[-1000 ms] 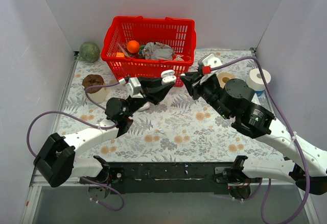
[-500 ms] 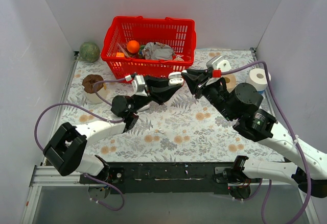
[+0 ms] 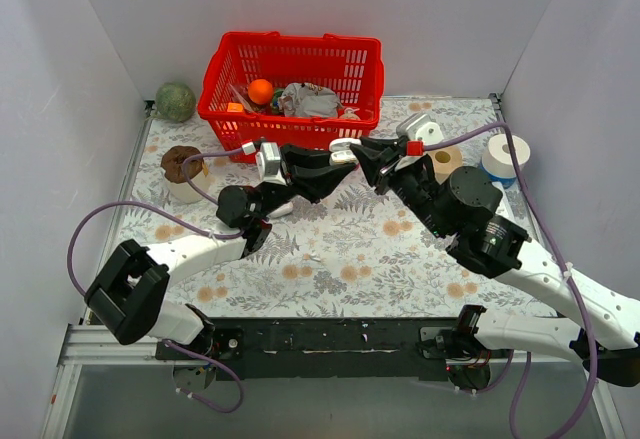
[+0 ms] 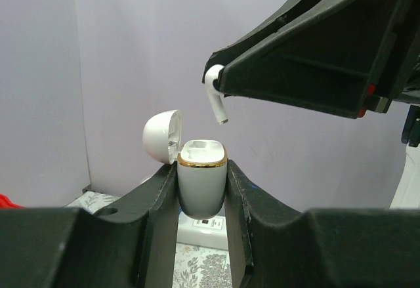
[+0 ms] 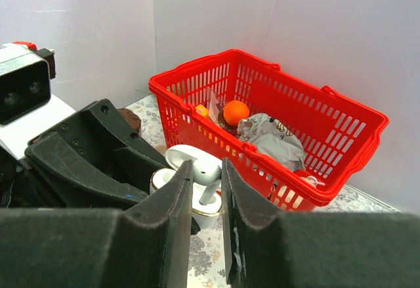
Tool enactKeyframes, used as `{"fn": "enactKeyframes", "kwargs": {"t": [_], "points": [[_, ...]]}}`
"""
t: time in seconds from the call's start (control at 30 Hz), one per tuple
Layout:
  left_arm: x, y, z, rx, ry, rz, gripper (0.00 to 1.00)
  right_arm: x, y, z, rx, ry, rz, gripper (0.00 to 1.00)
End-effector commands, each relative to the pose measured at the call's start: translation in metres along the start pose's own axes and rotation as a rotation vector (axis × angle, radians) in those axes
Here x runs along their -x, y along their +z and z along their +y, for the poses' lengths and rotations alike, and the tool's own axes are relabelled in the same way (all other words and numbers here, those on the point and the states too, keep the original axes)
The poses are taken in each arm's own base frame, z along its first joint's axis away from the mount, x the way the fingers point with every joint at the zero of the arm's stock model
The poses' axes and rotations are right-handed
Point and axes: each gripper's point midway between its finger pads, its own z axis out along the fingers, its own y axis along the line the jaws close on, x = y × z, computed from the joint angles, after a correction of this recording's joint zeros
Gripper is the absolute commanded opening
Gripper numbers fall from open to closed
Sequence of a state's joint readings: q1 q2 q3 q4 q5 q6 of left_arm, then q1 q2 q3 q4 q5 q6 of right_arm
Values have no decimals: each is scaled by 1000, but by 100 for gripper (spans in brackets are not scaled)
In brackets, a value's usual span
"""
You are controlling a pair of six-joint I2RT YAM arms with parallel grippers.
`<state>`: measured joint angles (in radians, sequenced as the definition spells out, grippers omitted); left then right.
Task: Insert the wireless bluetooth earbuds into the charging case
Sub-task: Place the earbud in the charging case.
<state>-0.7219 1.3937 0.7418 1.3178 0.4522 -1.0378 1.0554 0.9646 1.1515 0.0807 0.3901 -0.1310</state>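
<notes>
My left gripper [image 4: 201, 167] is shut on the white charging case [image 4: 202, 183], which it holds upright off the table. The case has a gold rim and its lid is flipped open to the left. My right gripper [image 5: 207, 167] is shut on one of the wireless bluetooth earbuds [image 5: 209, 172]. In the left wrist view that earbud [image 4: 215, 99] hangs stem down just above the open case, apart from it. In the top view the two grippers meet in front of the basket, around the case [image 3: 343, 147].
A red basket [image 3: 290, 59] with an orange and a crumpled grey bag stands right behind the grippers. A green ball [image 3: 175, 101] and a brown-topped cup [image 3: 183, 167] are at the left. Tape rolls [image 3: 445, 159] [image 3: 505, 154] are at the right. A white box [image 4: 203, 226] lies by the tape rolls.
The left arm carried the case a little to the right, bringing the open case under the earbud. Both grips stayed the same.
</notes>
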Motion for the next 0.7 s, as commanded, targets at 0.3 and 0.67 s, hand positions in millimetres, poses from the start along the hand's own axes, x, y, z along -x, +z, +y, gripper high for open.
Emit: {"fn": "enactKeyframes", "kwargs": {"t": [0.3, 0.67], "points": [[38, 6, -11, -31, 36, -97, 0, 4, 5, -5, -47, 16, -55, 1], [38, 5, -11, -31, 30, -97, 0, -1, 7, -5, -53, 18, -54, 1]]}}
